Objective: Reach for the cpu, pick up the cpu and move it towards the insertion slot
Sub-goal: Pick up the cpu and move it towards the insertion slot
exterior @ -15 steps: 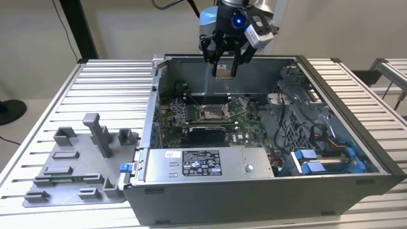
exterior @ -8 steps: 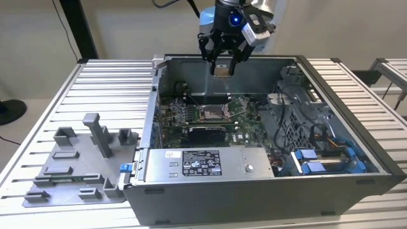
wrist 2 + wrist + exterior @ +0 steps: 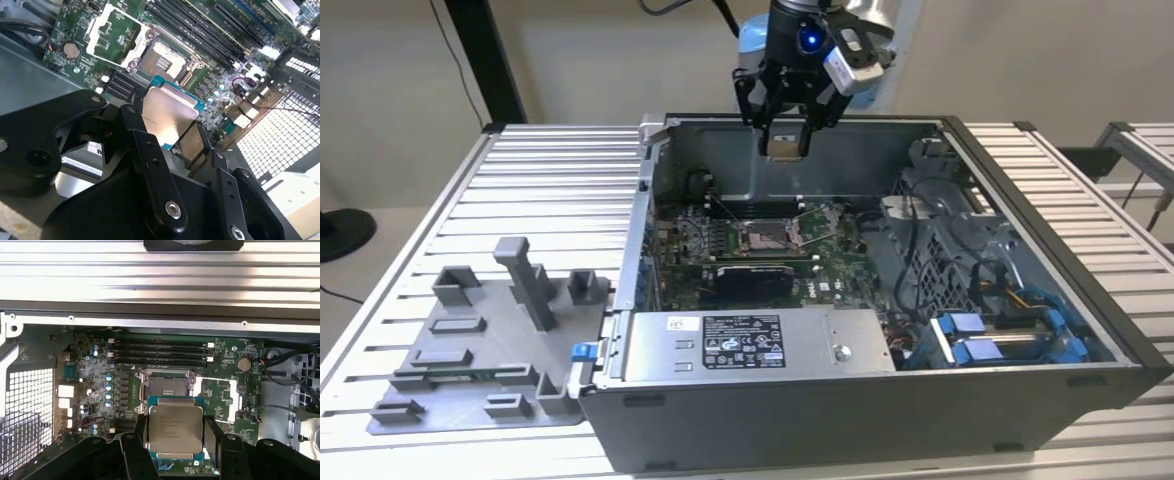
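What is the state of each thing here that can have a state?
tool: shut on the cpu, above the open case.
cpu: held in the air, silver top showing in both wrist views.
insertion slot: open, frame lifted aside, nothing in it.
computer case: side panel off, motherboard exposed.
grey fixture: lying on the table beside the case, at the exterior view's left.

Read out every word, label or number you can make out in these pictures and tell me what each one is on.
Nothing can be read word for word.
White label inside the computer case: print too small.
Top of the cpu: faint lines of print, too blurred.
Green board: tiny white markings, unreadable.
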You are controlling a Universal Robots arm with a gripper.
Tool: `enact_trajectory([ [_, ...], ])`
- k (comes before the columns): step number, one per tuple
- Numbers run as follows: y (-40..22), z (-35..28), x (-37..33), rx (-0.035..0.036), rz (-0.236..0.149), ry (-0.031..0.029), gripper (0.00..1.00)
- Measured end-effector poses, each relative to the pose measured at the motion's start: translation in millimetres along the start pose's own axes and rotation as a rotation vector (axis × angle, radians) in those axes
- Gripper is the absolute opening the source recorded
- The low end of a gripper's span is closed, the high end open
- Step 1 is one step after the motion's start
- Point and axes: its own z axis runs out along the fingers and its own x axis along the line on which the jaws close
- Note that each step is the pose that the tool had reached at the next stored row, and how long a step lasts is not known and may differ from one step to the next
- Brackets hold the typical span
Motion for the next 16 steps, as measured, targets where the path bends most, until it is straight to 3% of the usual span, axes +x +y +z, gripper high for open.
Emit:
enact_trajectory([
  [16, 0.2, 0.3, 3.1, -0.0001, 0.0, -0.0001, 0.0],
])
